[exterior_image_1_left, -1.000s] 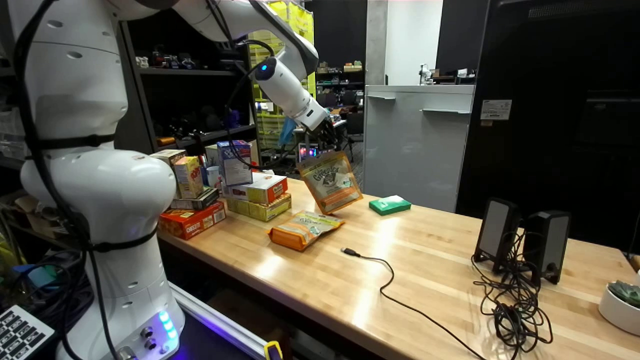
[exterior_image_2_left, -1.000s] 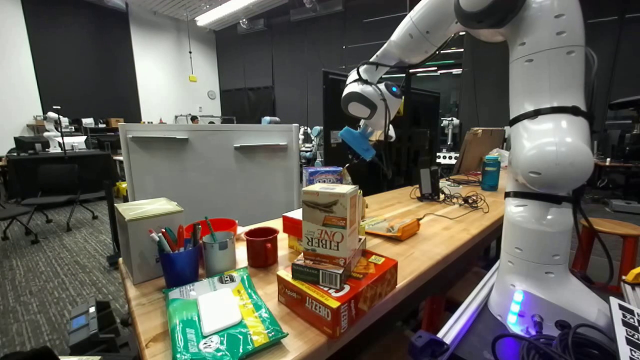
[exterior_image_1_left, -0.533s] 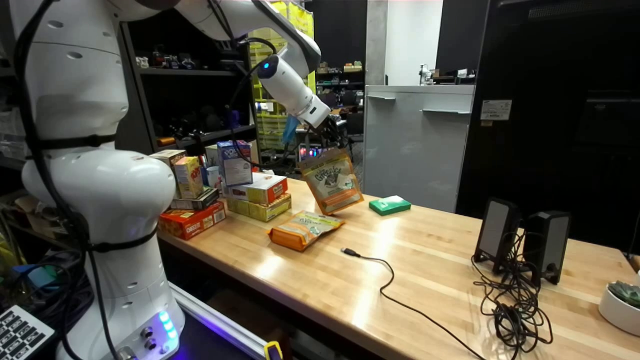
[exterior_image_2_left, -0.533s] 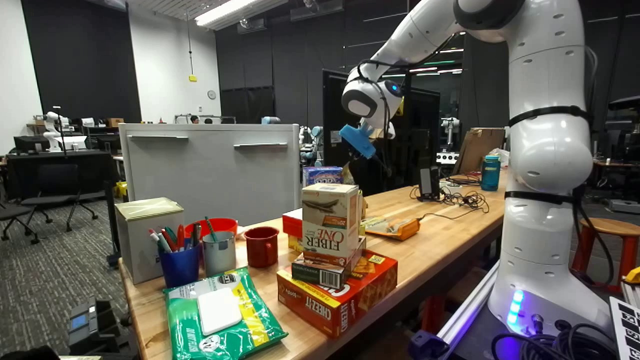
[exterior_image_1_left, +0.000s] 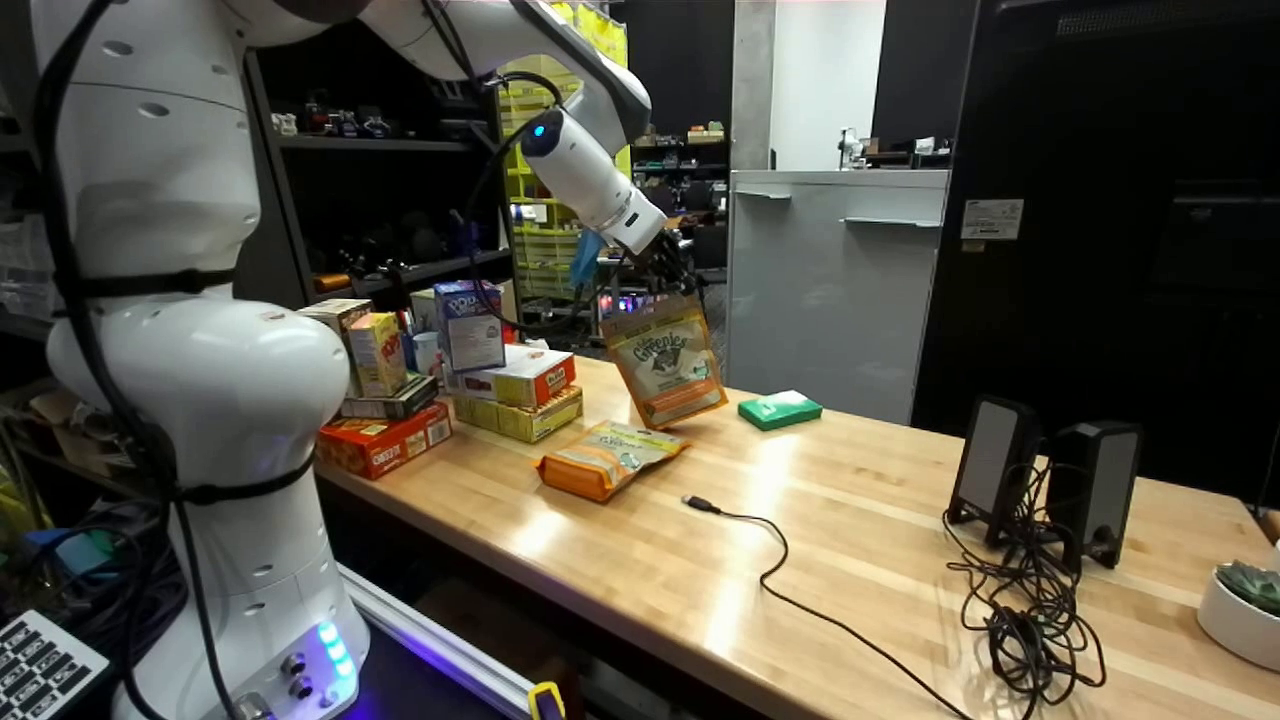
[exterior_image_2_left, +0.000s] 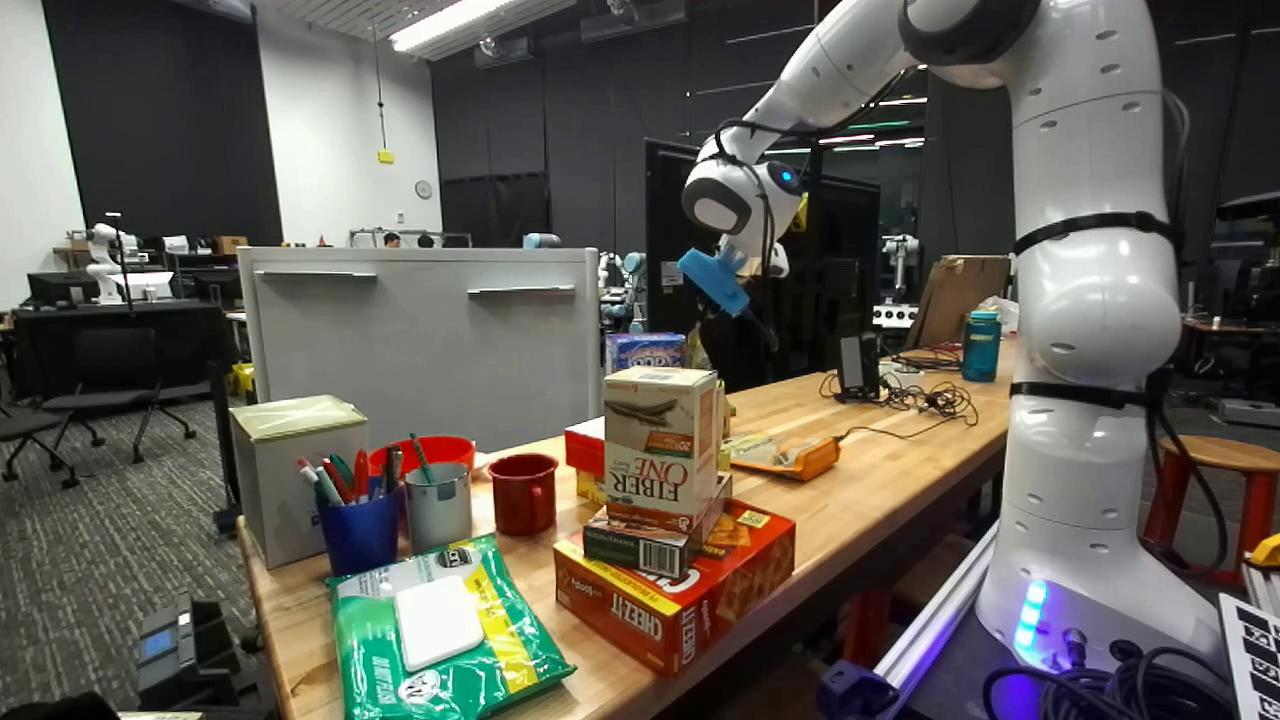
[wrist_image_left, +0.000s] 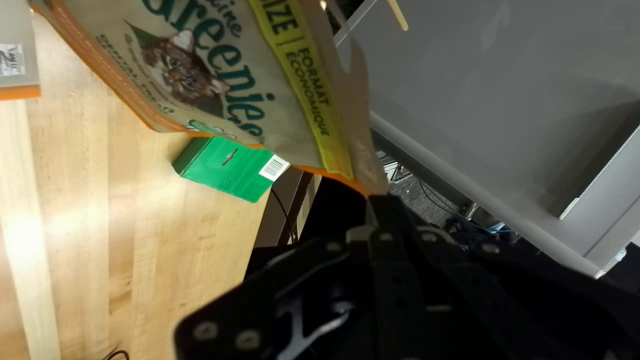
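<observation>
With my 1 arm (exterior_image_2_left: 850, 78) arching up and over from its base (exterior_image_2_left: 1105, 605), I am holding the wrist (exterior_image_1_left: 590, 185) on a downward slant and pointing the gripper (wrist_image_left: 382, 202) obliquely down, its dark fingers (wrist_image_left: 391, 220) clamping tight with barely a gap between them.

Features speakers (exterior_image_1_left: 992, 465) with tangled cables (exterior_image_1_left: 1018, 632), a green box (exterior_image_1_left: 780, 411) and a plant (exterior_image_1_left: 1246, 612) on the table (exterior_image_1_left: 850, 550); in an exterior view, adds a mug (exterior_image_2_left: 524, 494) and pens (exterior_image_2_left: 361, 473) in a blue cup (exterior_image_2_left: 358, 538).
</observation>
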